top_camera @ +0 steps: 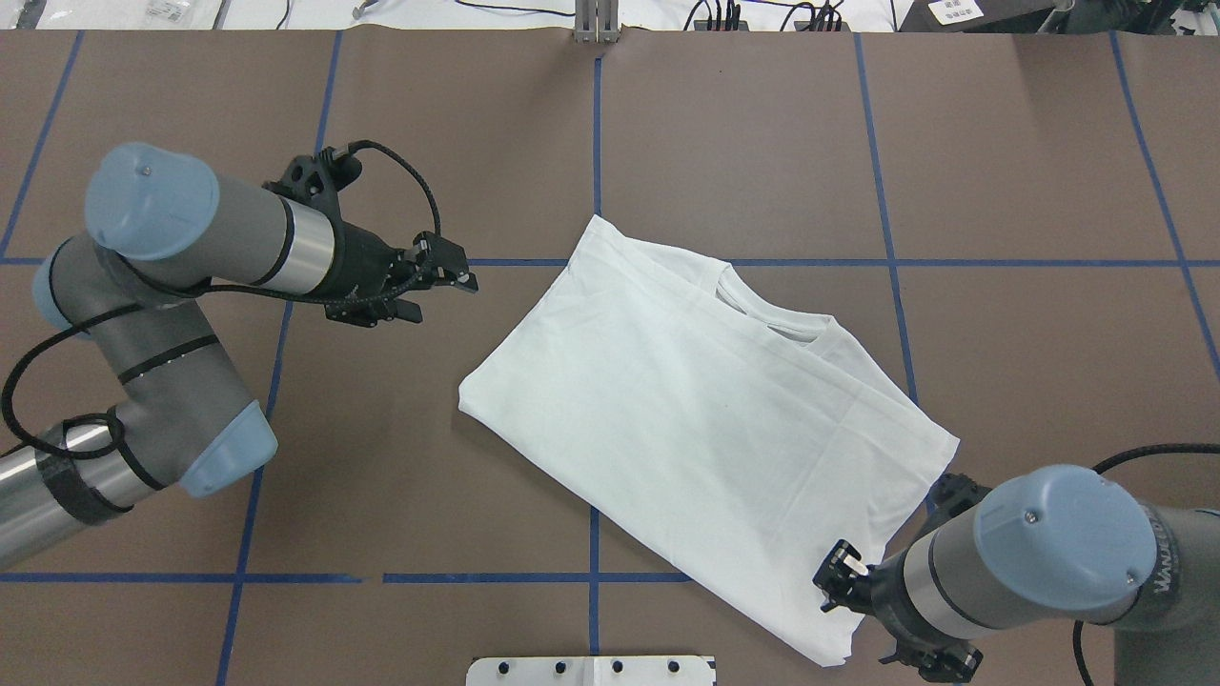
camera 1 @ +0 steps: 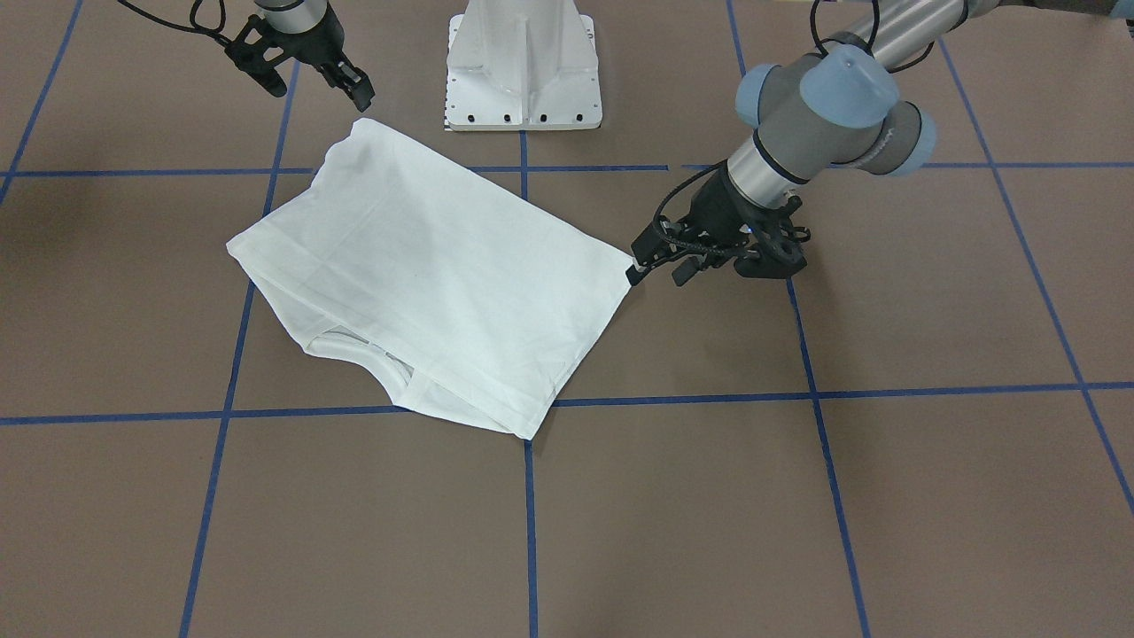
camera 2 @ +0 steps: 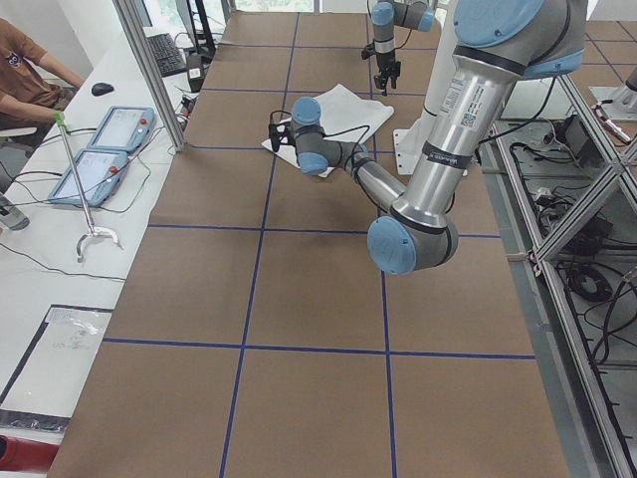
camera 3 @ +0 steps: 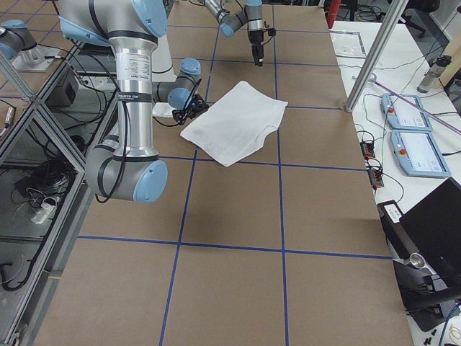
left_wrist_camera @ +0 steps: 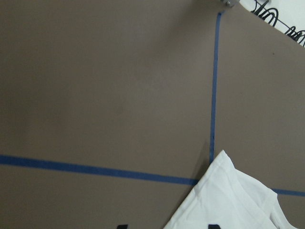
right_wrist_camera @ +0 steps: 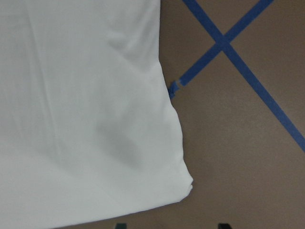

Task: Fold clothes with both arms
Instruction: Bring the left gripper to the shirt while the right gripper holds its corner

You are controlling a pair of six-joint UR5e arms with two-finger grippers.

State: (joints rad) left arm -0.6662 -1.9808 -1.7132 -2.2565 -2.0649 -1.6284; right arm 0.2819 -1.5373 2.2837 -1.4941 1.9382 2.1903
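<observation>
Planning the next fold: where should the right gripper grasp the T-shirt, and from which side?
Probably the T-shirt corner nearest the pedestal, from the robot's right: its layers end there in a flat, free point by the open right gripper.

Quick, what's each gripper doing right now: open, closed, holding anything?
Left gripper: open, holding nothing, by a corner of the white T-shirt.
Right gripper: open, holding nothing, near another corner.

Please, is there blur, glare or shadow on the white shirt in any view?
Front-facing view: sharp, even light, a soft grey shadow across the shirt. Overhead view: the shirt is bright, its folds faint, no hard glare. Right wrist view: the shirt looks slightly soft, with a dim shadow patch. Side views: the shirt is too small for detail.
</observation>
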